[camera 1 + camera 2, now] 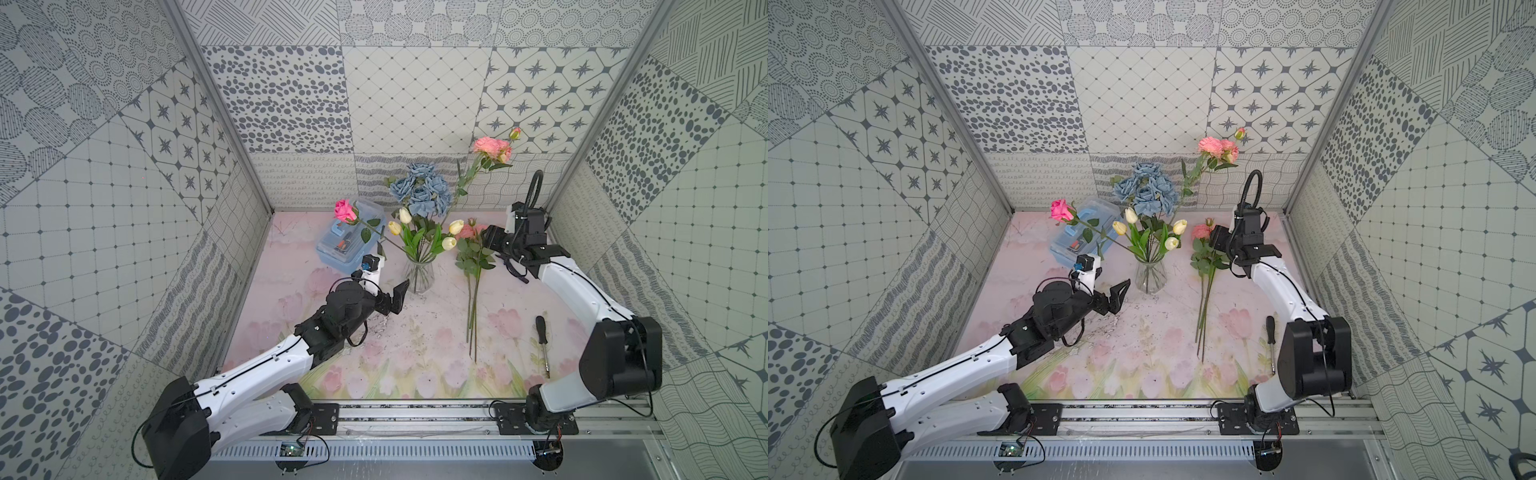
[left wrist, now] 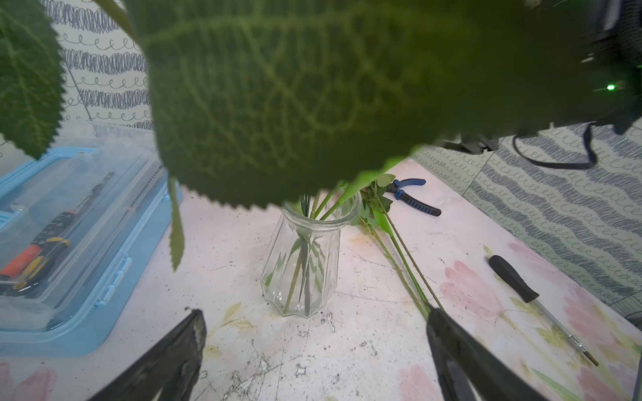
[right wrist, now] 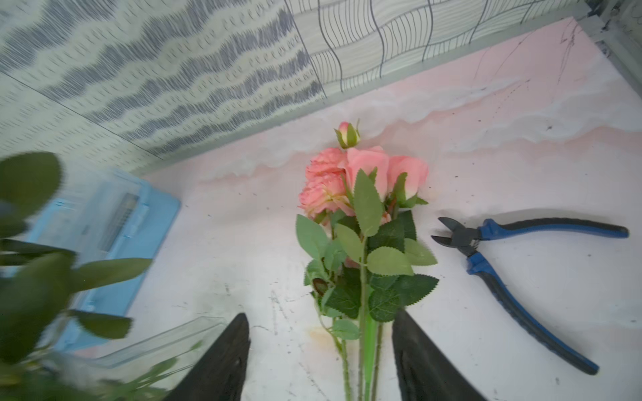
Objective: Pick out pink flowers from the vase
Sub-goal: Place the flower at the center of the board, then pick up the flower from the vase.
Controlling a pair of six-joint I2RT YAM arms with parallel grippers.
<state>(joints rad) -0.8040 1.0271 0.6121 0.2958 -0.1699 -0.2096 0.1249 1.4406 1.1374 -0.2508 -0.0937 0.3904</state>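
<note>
right pincer point(image 3: 320, 314) spread, straddling pink flowers point(image 3: 364, 173) on table point(image 3: 521, 156); left pincer point(image 2: 316, 311) spread wide near vase point(image 2: 302, 260).

The right gripper point(image 3: 321, 312) has its fingers spread apart. The stems of the pink flowers point(image 3: 364, 170) pass between them, the blooms lying ahead on the table point(image 3: 521, 156) — pliers point(image 3: 514, 264) lie beside them.

Desk point(image 1: 415, 353): pink floral print, scuffed, dark specks. Vase point(image 1: 419, 274) stands mid-desk. Blue box point(image 1: 332, 255) sits behind it to the left. Pink flowers point(image 1: 471, 257) lie flat just right of the vase, stems toward the front. Screwdriver point(image 1: 541, 332) lies further right. Pliers point(image 3: 467, 239) lie beside the blooms.
</note>
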